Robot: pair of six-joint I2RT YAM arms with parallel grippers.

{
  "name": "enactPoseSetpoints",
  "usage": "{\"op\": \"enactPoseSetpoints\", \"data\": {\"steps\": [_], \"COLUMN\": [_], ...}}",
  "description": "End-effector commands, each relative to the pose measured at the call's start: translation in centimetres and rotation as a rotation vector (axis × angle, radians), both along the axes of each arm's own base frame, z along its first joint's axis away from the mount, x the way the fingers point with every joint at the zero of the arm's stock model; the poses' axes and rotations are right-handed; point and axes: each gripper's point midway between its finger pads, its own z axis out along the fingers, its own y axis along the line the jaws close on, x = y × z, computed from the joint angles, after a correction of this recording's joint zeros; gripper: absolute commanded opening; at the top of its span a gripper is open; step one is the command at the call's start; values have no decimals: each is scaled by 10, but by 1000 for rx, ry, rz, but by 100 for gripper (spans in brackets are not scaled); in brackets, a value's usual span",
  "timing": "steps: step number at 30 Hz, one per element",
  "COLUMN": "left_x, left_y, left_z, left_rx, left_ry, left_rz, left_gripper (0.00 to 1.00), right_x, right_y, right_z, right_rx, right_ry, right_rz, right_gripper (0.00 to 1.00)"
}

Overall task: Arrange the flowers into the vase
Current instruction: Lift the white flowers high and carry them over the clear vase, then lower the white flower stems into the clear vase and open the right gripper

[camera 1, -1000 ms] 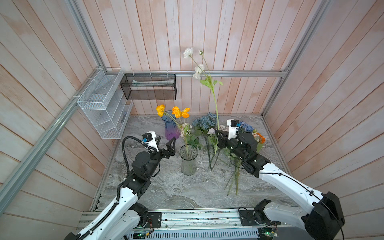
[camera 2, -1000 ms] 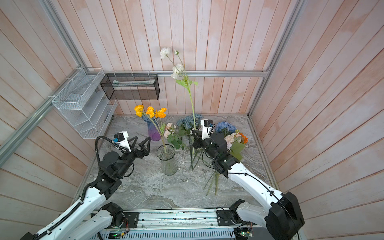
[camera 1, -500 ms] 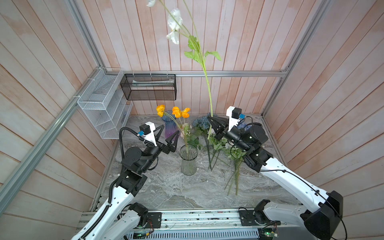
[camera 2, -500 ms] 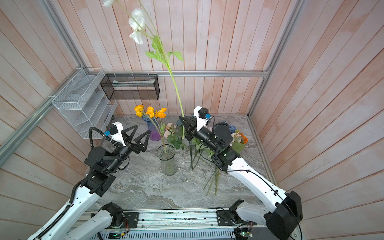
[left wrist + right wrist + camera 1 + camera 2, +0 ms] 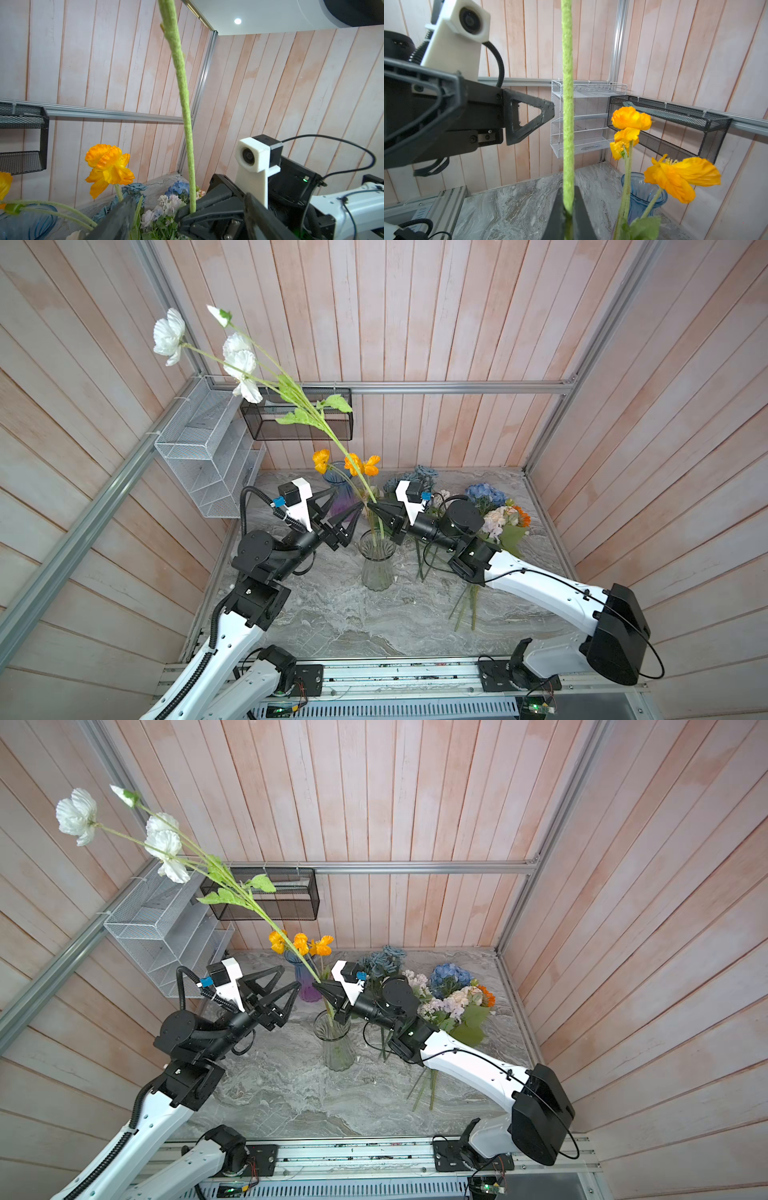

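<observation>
Green-stemmed white poppies [image 5: 168, 333], orange poppies [image 5: 353, 463], grey-veined tabletop [image 5: 332, 614].

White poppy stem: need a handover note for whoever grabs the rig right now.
Right gripper: shut on the white poppy stem, held tilted above the clear vase; I cannot tell whether its lower end is inside.
Left gripper: open, beside the stem, holding nothing.
Done: orange poppies stand in the vase.
Left: seat and release the white stem, then move the other bunches, which lie on the table to the right of the vase in both top views.
</observation>
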Motion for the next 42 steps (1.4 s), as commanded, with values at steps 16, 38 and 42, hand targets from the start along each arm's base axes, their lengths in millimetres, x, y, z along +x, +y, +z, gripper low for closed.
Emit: {"op": "enactPoseSetpoints", "data": {"steps": [16, 38, 42], "left_x": [-3, 21, 29], "left_y": [11, 15, 15], "left_z": [51, 22, 6], "left_rx": [-110, -49, -30], "left_ry": [-140, -82, -71], "left_rz": [37, 138, 167], "left_gripper": [30, 0, 0], "right_x": [-10, -6, -3], "right_y": [3, -4, -13], "right_z": [-43, -54, -53], "right_rx": [-65, -68, -73], "right_ry": [-121, -103, -94], "right_rz": [-50, -91, -135], "right_gripper": [0, 48, 64]}}
